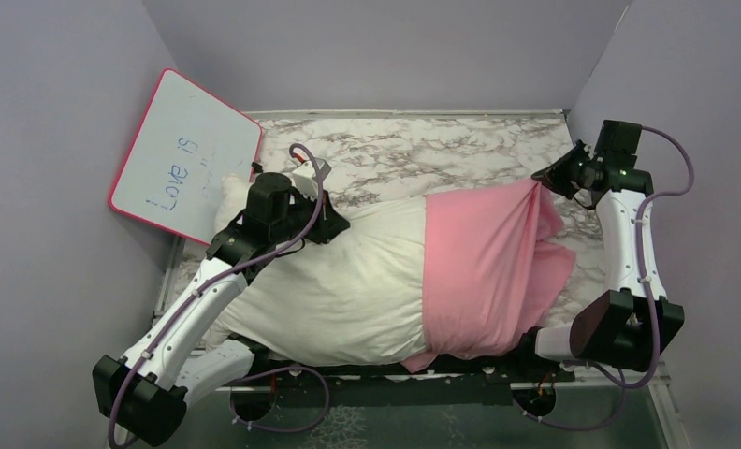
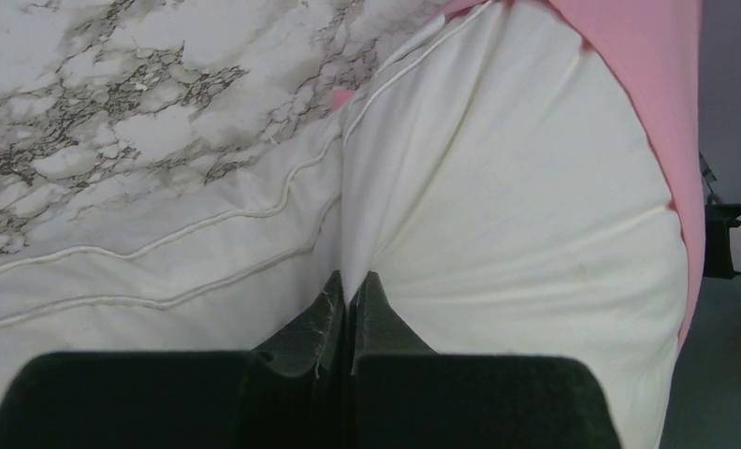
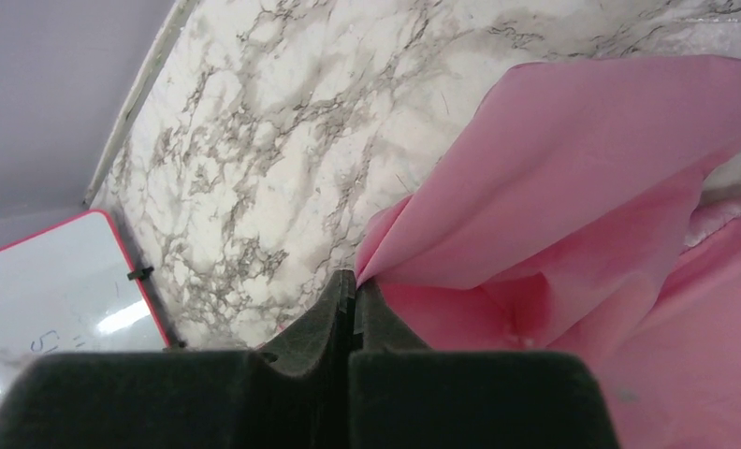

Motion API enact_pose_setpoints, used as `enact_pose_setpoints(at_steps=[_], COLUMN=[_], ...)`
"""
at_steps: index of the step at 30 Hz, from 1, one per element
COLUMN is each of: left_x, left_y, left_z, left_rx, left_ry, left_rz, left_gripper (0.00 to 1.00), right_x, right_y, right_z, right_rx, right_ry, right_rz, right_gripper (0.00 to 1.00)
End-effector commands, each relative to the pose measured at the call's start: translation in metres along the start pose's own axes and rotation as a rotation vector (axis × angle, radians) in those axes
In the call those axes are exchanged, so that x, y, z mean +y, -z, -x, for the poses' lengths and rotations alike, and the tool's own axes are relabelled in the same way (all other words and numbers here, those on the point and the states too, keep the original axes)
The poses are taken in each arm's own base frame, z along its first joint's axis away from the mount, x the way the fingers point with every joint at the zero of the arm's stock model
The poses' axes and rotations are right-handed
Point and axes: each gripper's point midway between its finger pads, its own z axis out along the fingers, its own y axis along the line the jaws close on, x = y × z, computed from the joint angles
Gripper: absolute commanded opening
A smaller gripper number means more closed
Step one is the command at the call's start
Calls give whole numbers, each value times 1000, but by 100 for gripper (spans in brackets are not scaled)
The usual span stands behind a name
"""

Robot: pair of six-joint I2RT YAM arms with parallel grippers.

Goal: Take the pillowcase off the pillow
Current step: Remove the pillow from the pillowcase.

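Grip arrangement for the final pull.

Left: the left gripper (image 2: 348,281) has its jaws shut on a pinched fold of the white pillow (image 1: 339,281), and the fabric puckers into a pleat right at the tips. The pink-framed whiteboard (image 1: 184,154) leans well behind this arm.

Centre: bare pillow runs from the left jaws toward the right ones. The pink pillowcase (image 1: 484,271) covers only the end nearer the right jaws.

Right: the right gripper (image 3: 353,279) has its jaws closed on a gathered edge of the pillowcase. The edge is raised off the marble tabletop (image 1: 423,150), with the cloth drawn to a point at the tips.

Judged step — strip the pillowcase off the pillow's last covered end. Done well, the left jaws anchor without yielding while the right jaws pull straight away from them, steadily, so the cloth slides rather than bunches. The side of the pillowcase farthest from the right jaws lies slack — it may catch on the pillow's corner, so a slight lift partway could free it.
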Motion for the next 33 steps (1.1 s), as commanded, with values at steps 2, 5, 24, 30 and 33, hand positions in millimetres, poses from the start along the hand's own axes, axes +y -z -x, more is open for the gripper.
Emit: enact_pose_setpoints(at_steps=[2, 5, 24, 30, 33], left_x=[45, 46, 52, 44, 41], left_y=[16, 17, 19, 18, 18], left_z=[-29, -28, -27, -17, -17], left_rx=[81, 80, 73, 52, 51], left_ry=[62, 67, 95, 91, 98], left_rz=[249, 255, 304, 268, 253], left_gripper=[0, 0, 0, 0, 0], right_x=[1, 4, 17, 13, 8], right_y=[17, 20, 22, 18, 23], right_z=[63, 67, 26, -40, -63], right_rx=[-228, -227, -79, 105, 161], right_ry=[54, 55, 70, 56, 96], right_rz=[-16, -13, 169, 316, 338], right_gripper=[1, 1, 1, 8, 22])
